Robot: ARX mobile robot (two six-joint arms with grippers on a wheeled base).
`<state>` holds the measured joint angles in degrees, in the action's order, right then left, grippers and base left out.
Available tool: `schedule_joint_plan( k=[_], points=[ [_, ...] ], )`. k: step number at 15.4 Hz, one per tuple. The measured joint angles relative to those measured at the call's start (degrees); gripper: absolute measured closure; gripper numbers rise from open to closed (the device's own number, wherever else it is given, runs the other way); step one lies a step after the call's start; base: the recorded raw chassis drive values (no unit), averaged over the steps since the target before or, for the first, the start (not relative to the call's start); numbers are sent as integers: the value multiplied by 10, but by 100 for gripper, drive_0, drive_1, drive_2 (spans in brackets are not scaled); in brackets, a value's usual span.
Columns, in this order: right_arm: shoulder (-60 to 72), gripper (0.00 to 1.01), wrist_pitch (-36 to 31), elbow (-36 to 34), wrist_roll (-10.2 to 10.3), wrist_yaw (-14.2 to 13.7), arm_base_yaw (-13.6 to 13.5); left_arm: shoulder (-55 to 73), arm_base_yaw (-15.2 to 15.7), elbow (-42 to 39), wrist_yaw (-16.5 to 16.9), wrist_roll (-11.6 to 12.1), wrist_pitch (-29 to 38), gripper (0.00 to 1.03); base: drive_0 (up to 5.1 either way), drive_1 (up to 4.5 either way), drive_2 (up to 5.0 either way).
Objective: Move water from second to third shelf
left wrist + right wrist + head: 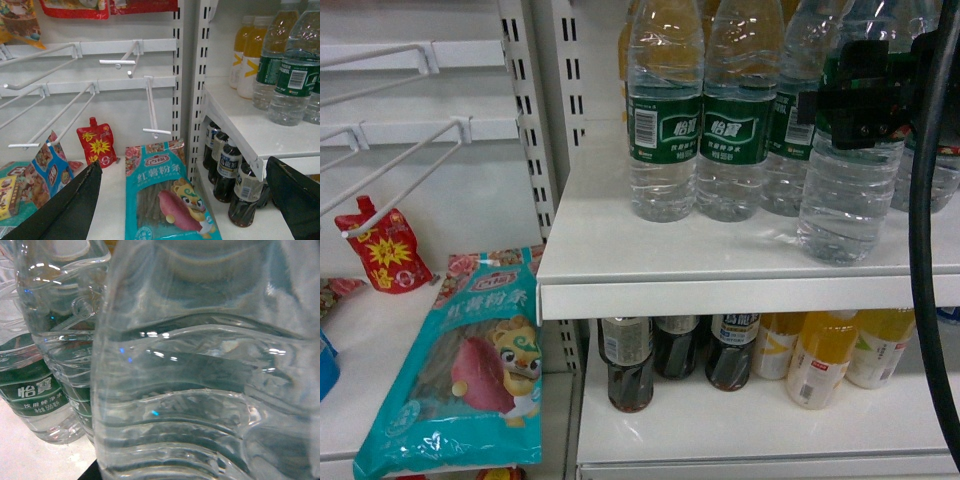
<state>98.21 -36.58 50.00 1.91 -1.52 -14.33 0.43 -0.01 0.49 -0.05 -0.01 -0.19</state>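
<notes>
The right end effector [865, 100] looks clamped on the labelled waist of the water bottle [845, 190] at the shelf's [620, 260] front edge, a sensible hold since the full bottle seems heavy, slick and squeezable.

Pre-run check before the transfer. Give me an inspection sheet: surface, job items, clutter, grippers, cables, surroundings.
Surface: white shelf, bare at the front.
Job's things: water bottles with green labels in a row; the front water bottle stands nearest the shelf edge, at the right gripper.
Clutter: dark drink bottles and yellow juice bottles on the shelf below.
Grippers: the right one is at the front bottle's label, grip unclear; left gripper open, holding nothing.
Cables: black cable hangs in front of the shelves on the right.
Surroundings: peg hooks, teal snack bag, red pouch on the left.
</notes>
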Motion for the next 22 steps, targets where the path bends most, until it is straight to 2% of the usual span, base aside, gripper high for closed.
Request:
schedule_joint_plan(
  k=[14, 16, 17, 19, 20, 22],
  points=[
    [29, 59, -20, 20, -3, -11, -3, 0, 0, 0, 0, 0, 0, 5, 0, 0, 0],
    [30, 36, -21, 20, -4, -10, -3, 0, 0, 0, 0, 0, 0, 5, 0, 0, 0],
    [30, 29, -30, 20, -4, -10, -3, 0, 0, 0, 0, 0, 0, 5, 0, 0, 0],
    [28, 29, -31, 20, -5, -11, -3, 0, 0, 0, 0, 0, 0, 5, 0, 0, 0],
    [28, 24, -31, 20, -5, -12, -2, 0, 0, 0, 0, 0, 0, 5, 0, 0, 0],
    [28, 4, -29, 20, -4, -12, 1, 0, 0, 0, 0, 0, 0, 5, 0, 0, 0]
  ],
)
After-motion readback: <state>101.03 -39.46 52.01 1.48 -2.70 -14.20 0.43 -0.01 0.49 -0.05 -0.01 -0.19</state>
